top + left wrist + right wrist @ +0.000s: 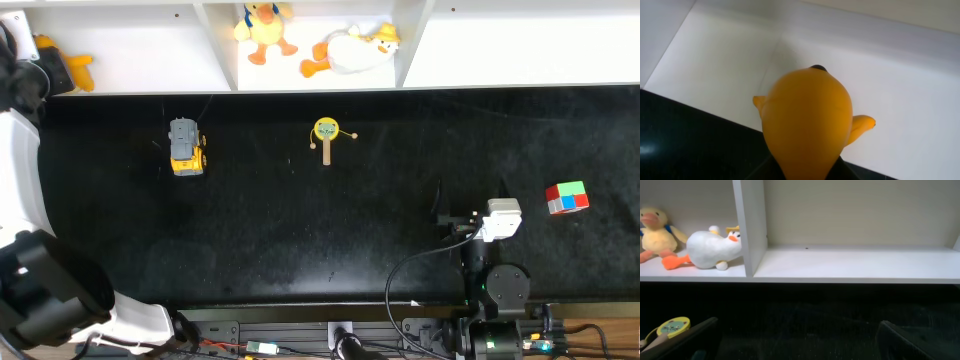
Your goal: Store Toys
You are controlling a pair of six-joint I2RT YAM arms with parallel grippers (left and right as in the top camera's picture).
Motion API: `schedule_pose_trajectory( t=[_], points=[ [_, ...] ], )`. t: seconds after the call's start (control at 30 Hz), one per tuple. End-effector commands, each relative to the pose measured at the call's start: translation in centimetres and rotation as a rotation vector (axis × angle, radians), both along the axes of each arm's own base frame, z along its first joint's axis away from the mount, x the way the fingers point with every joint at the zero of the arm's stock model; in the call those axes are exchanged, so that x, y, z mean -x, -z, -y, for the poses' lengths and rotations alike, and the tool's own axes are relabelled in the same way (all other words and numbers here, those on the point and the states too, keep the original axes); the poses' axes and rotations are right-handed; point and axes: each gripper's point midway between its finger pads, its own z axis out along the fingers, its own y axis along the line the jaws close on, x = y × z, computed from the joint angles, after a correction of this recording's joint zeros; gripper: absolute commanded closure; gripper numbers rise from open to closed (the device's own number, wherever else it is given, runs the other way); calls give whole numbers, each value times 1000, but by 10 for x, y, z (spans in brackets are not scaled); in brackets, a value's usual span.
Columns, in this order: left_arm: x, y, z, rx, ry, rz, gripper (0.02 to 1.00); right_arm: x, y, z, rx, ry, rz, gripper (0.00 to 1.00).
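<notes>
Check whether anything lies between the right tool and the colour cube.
Nothing visible does. The colour cube lies on the black mat, off to the right of the open right tool, with only bare mat between them.

This looks like a robotics lab rather than anyone's home. Two robot arms, the left arm (40, 290) and the right arm (495, 275), stand along the near edge of a black table (300, 230), with cables (420, 265) looping around their bases. A plain white shelf unit (320, 82) backs the table. The toys include a yellow plush duck (265, 28), a white plush duck (350, 50), an orange toy (807, 125), a toy truck (186, 147) and a colour cube (567, 198).
</notes>
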Motion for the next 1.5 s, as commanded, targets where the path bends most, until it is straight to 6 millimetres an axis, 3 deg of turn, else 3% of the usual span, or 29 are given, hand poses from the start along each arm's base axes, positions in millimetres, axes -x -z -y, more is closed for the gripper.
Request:
schedule_pose_trajectory(
  t=[0.03,0.57,1.23,1.5],
  points=[
    [4,-37,-1,-38,-20,69,932,0,4,0,0,-2,-2,5],
    [-2,-42,-7,-65,-33,98,928,0,4,0,0,-2,-2,5],
    [-29,-1,-10,-14,1,84,912,0,4,0,0,-2,-2,7],
    [-30,6,-10,2,-6,72,912,0,4,0,0,-2,-2,7]
  ],
)
